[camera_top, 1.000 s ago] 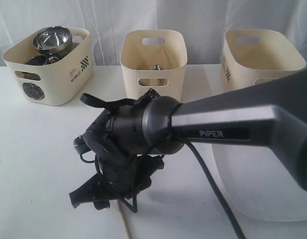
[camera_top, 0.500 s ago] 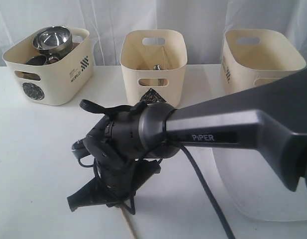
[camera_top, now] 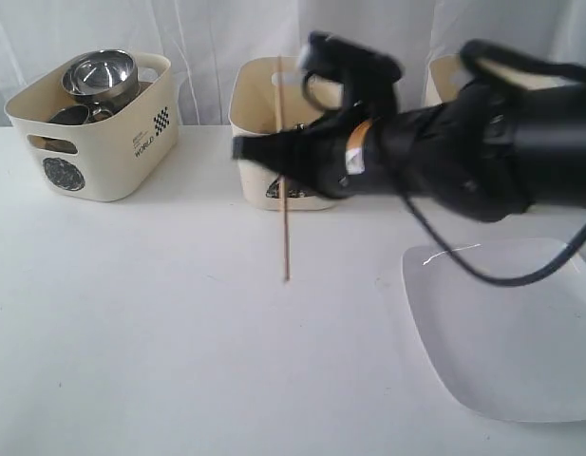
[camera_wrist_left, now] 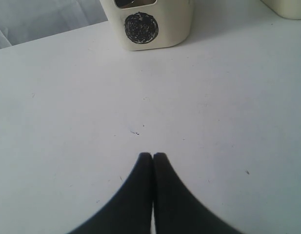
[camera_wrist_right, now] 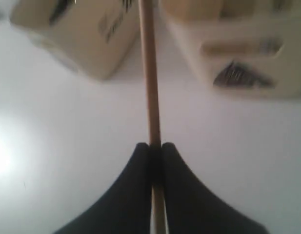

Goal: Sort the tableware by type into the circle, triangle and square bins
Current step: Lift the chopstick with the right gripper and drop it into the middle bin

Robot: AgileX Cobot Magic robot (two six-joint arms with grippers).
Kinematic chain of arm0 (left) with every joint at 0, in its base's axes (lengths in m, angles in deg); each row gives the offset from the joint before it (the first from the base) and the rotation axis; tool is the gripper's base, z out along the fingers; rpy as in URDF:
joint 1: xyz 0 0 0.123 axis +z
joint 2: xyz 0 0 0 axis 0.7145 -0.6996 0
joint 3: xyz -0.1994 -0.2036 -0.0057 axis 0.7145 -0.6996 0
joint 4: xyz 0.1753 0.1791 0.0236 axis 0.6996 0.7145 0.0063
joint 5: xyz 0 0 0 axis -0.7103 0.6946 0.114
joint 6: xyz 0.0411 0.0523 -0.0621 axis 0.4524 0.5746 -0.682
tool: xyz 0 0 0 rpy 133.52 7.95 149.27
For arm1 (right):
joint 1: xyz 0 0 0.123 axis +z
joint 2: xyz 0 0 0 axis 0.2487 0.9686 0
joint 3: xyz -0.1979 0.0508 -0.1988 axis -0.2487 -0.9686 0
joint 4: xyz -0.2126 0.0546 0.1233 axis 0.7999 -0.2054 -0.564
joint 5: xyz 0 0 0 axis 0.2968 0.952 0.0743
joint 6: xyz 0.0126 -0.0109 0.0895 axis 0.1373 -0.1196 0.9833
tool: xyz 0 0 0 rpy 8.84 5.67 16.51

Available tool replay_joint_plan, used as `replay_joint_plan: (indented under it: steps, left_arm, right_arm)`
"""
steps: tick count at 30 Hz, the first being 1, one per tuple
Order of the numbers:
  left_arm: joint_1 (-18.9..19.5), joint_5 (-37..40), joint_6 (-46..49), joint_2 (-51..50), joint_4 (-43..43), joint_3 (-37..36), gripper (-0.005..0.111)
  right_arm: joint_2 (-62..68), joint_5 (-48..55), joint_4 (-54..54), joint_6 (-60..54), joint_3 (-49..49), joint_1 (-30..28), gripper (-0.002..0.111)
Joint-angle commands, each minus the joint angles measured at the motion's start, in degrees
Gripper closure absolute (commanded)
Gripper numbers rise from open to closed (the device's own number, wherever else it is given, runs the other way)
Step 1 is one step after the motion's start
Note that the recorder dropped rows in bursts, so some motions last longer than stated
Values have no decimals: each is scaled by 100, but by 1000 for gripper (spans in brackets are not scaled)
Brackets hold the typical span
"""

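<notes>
My right gripper (camera_top: 266,149) (camera_wrist_right: 155,146) is shut on a thin wooden chopstick (camera_top: 283,218) (camera_wrist_right: 149,73), which hangs upright above the table in front of the triangle bin (camera_top: 250,104) (camera_wrist_right: 238,58). The stick's top reaches the bin's rim. The circle bin (camera_top: 93,142) (camera_wrist_left: 150,24) at the back left holds a steel bowl (camera_top: 100,74) and steel mugs (camera_top: 69,114). The square bin (camera_top: 443,81) is mostly hidden behind the right arm. A large white square plate (camera_top: 511,323) lies at the front right. My left gripper (camera_wrist_left: 152,155) is shut on nothing above bare table.
The white table (camera_top: 131,332) carries all three bins along its back edge, in front of a white curtain (camera_top: 207,38). The right arm's black cable (camera_top: 482,275) hangs over the plate's back edge. The circle bin's labelled side (camera_wrist_right: 82,34) shows beside the chopstick.
The right arm has risen from the table's front and swung back toward the triangle bin with the chopstick, now upright. The plate it covered is in full view.
</notes>
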State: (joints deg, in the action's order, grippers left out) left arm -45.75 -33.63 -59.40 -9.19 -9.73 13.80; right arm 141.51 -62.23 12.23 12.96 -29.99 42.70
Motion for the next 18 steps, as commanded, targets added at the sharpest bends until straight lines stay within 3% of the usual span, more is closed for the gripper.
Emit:
replay_joint_plan:
  steps: [1,7,14,18]
  left_arm:
    - [6,-30,-40,25,-14,-23,107]
    - [6,-30,-40,25,-14,-23,107]
    - [6,-30,-40,25,-14,-23,107]
    - [6,-30,-40,25,-14,-23,107]
  right_arm:
    - [-252,-1313,101,-115,39,-1020,108]
    - [486,-1526,17,-89,902,-1628,108]
    - [1779,-1526,40,-101,2444,-1641,108]
    - [2964,-1101,52,-354,3820,-1641,108]
